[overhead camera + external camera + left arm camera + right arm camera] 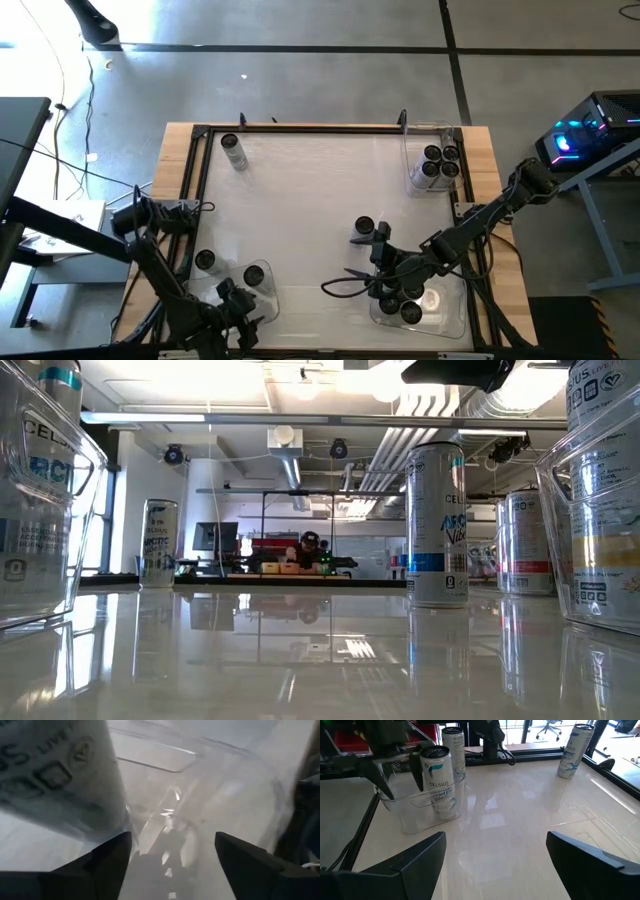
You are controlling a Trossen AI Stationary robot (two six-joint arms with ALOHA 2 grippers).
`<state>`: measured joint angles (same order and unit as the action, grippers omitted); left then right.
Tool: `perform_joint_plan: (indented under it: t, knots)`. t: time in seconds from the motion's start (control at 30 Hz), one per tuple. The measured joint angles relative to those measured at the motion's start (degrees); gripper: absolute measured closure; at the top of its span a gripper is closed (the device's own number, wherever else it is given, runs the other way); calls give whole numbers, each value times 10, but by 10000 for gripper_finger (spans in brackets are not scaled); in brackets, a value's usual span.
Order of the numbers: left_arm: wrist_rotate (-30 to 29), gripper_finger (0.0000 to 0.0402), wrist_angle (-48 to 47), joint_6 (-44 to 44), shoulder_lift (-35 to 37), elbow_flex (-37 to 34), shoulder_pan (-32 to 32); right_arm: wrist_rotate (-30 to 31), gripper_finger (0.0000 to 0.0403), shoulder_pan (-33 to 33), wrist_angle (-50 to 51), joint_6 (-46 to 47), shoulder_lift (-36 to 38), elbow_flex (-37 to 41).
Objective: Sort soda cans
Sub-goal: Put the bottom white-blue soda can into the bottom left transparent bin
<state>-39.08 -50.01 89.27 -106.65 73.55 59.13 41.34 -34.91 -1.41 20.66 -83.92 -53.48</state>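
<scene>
we see slim silver cans with dark tops and blue lettering: one alone [234,152] at the far left of the table [320,200], four in the far right bin [437,160], one in the near left bin [258,285]. the left gripper [240,305] hangs open over that bin. the right gripper [350,283], jaws spread, sits beside the near right bin [452,310].
</scene>
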Motion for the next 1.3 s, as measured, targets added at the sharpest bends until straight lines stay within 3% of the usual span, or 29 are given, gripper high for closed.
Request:
perform_joint_plan:
  t: [0.4, 0.63, 0.9, 1.3]
  knots:
    - [9, 292, 53, 0, 0, -58, -23, 0, 62, 0, 0, 3, 0, 0]
    - [-2, 361, 123, 7, 0, -105, -29, 0, 62, 0, 0, 3, 0, 0]
    - [-25, 399, 141, 20, 0, -120, -24, 0, 62, 0, 0, 3, 0, 0]
    - [-51, 401, 194, 26, 0, -120, 1, 0, 62, 0, 1, 3, 0, 0]
